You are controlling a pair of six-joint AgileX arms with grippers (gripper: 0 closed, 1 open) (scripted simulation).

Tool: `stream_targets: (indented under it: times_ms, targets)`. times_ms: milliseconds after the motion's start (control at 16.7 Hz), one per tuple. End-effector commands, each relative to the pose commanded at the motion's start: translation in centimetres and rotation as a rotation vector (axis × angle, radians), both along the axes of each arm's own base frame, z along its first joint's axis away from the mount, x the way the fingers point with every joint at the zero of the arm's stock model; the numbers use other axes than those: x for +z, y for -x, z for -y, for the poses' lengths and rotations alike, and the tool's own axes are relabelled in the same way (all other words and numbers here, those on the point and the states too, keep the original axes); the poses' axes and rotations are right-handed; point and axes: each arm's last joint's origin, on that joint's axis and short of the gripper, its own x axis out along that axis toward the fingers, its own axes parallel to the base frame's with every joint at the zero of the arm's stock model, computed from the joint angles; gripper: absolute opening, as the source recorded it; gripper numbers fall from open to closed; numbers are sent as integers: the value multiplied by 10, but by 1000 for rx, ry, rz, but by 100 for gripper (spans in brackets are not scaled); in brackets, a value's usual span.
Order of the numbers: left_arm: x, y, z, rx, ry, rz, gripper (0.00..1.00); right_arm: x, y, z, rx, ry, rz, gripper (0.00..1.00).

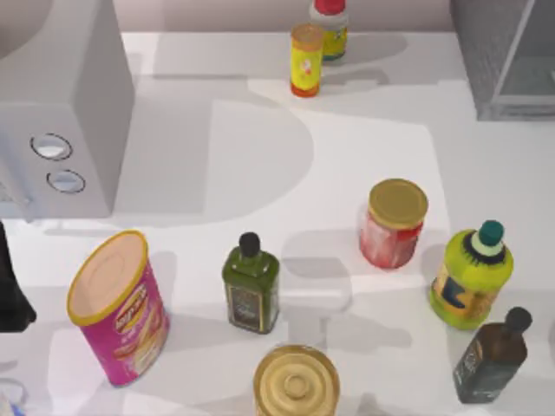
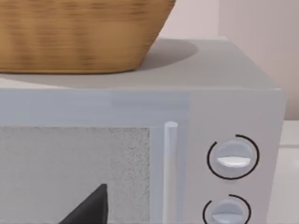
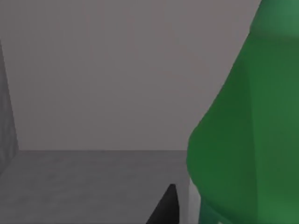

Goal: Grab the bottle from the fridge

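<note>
Standing inside the dark grey fridge (image 1: 507,61), right beside the right claw's dark fingertip (image 3: 167,207), the green bottle (image 3: 243,140) looks smooth, rigid and probably light, best gripped mid-body; claw spread unreadable.

Left arm (image 1: 12,290) — matte black, smooth casing at the top view's left edge; no markings or cables discernible. Left finger (image 2: 91,207) — black, tapering wedge. Right finger (image 3: 166,207) — black, pointed, plain surface, no screws visible.
</note>
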Motion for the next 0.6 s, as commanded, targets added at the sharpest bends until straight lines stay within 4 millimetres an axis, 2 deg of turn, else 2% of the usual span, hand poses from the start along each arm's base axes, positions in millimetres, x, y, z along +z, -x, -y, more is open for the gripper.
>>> stream_targets:
  times_ms: [480, 600]
  targets:
    - [0, 0, 0, 0, 0, 0, 100, 0, 0, 1, -3, -1, 0, 0]
    - [0, 0, 0, 0, 0, 0, 100, 7, 0, 1, -3, -1, 3, 0]
